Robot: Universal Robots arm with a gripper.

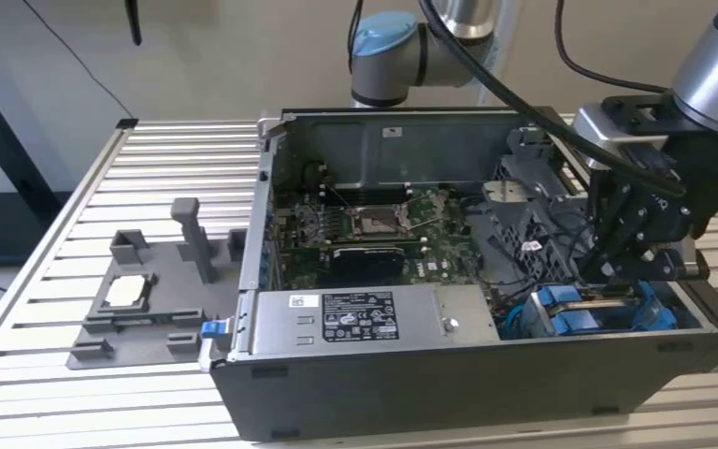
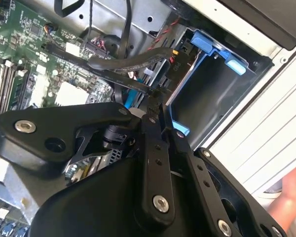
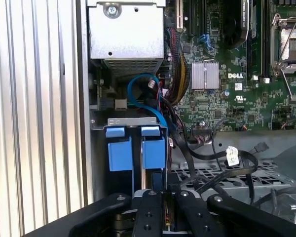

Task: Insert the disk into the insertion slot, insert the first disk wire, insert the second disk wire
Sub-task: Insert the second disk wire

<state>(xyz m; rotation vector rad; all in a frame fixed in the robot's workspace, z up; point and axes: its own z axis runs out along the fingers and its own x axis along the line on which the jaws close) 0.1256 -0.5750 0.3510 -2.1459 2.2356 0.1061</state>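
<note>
One claw [image 3: 160,207] w/ disk [image 3: 155,183] wire at disk in insertion slot [image 3: 122,157].

Light: even, soft indoor daylight, fairly bright.
Shadows: deep inside the computer case [image 1: 484,374].
Glare: the ribbed table [image 3: 34,123] washes out pale.
Blur: the gripper [image 2: 155,106] linkage up close; a hand [image 2: 291,197] at the corner.
</note>
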